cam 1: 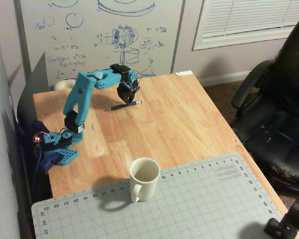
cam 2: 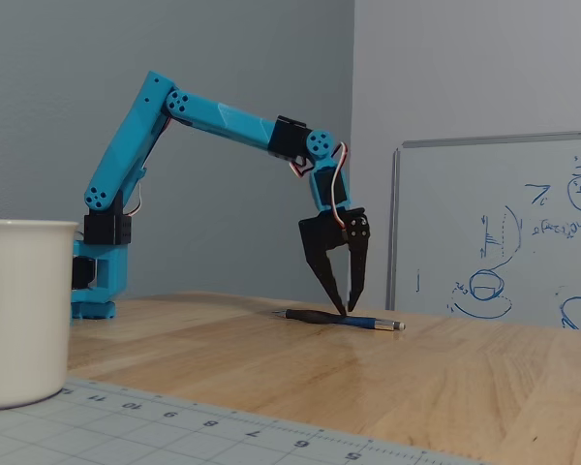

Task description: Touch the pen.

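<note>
In the low fixed view, a white mug [cam 2: 19,310] fills the left edge, standing on a gridded cutting mat [cam 2: 194,436]. Behind it the blue arm [cam 2: 203,111] rises from its base and reaches right. Its black gripper [cam 2: 350,308] points down with the two fingers parted, tips right above the pen [cam 2: 341,319], which lies flat on the wooden table [cam 2: 445,378]; whether a tip touches it cannot be told. A whiteboard [cam 2: 504,232] leans at the right. From above, the pen [cam 1: 131,103] lies near the table's far edge.
</note>
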Available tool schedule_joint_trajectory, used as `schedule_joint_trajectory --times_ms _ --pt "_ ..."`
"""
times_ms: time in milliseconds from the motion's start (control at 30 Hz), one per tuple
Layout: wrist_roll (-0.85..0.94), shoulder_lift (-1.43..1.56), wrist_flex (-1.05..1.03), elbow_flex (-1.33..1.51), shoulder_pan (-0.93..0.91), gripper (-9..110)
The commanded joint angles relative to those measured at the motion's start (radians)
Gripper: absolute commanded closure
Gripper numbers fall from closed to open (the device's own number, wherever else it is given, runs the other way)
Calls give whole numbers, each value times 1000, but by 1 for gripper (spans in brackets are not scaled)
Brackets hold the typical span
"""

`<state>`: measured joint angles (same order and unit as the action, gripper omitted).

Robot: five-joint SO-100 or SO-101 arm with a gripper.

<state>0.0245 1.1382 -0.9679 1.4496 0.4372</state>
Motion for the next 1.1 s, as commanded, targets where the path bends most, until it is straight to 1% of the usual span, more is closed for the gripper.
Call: schedule_joint_trajectory --times_ms 0,1067 --pt "-11 87 -5 -78 12 101" --pt "-5 78 -5 -66 26 101"
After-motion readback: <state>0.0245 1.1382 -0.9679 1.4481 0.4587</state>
